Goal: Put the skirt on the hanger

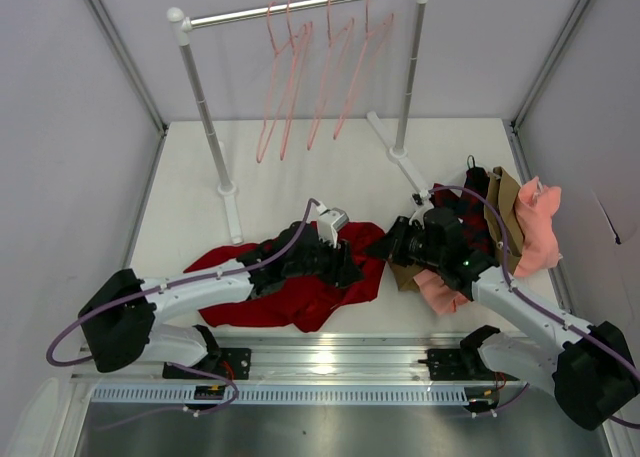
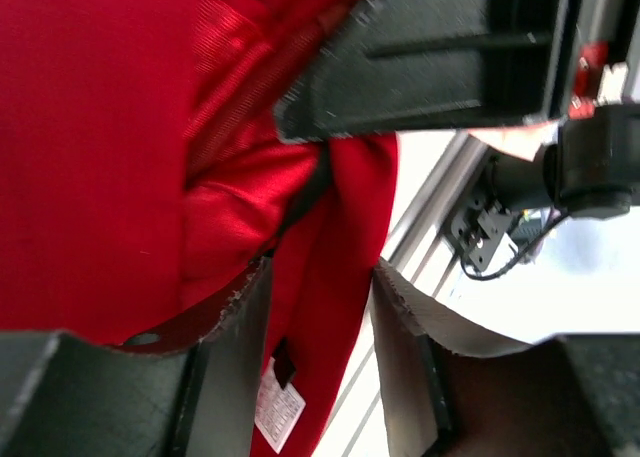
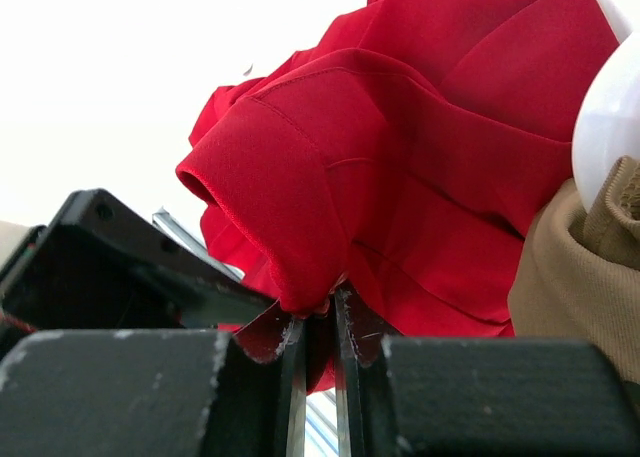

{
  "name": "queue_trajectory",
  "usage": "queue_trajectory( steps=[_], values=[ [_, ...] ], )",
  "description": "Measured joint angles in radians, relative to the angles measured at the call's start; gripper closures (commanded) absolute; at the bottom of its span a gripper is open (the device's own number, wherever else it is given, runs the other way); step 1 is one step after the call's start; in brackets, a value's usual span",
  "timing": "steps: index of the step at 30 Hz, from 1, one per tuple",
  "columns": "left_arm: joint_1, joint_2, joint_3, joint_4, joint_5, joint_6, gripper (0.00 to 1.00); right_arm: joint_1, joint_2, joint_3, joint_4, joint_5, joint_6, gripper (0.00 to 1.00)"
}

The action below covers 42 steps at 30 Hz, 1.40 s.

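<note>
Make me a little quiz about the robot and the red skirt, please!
1. True or false: the skirt is hanging on the rail.
2. How many pink hangers hang on the rail?
3. What is the right gripper pinching? A) the skirt B) a hanger C) nothing

Key: 1 false, it is down on the table; 2 four; 3 A.

The white table (image 1: 290, 172) carries the red skirt (image 1: 310, 302), the rack's feet (image 1: 232, 217) and a clothes heap (image 1: 540, 227).
</note>
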Motion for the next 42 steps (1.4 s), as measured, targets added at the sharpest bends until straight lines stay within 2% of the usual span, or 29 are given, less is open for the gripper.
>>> queue_trajectory(
  steps=[14, 16, 18, 22, 25, 26, 32, 42],
  values=[
    [0.063, -0.021, -0.068, 0.069, 0.010, -0.035, 0.48, 0.000, 0.008, 0.000, -0.007, -0.005, -0.003, 0.99],
    [0.072, -0.034, -0.089, 0.093, 0.024, -0.044, 0.45, 0.000, 0.010, 0.000, -0.006, -0.008, -0.003, 0.99],
    [0.083, -0.060, -0.109, 0.100, 0.034, -0.047, 0.38, 0.000, 0.010, 0.000, -0.005, -0.008, -0.003, 1.00],
    [0.096, -0.128, -0.125, 0.105, 0.045, -0.045, 0.36, 0.000, 0.011, 0.000, -0.004, -0.009, -0.003, 1.00],
    [0.097, -0.154, -0.126, 0.126, 0.048, -0.045, 0.40, 0.000, 0.013, 0.000, -0.003, -0.011, -0.003, 1.00],
    [0.097, -0.154, -0.126, 0.133, 0.048, -0.047, 0.45, 0.000, 0.013, 0.000, -0.004, -0.011, -0.003, 1.00],
    [0.097, -0.088, -0.127, 0.170, 0.062, -0.062, 0.58, 0.000, 0.013, 0.000, -0.003, -0.015, -0.003, 1.00],
    [0.097, -0.008, -0.140, 0.228, 0.085, -0.084, 0.59, 0.000, 0.003, 0.000, -0.005, -0.019, -0.003, 1.00]
  ],
)
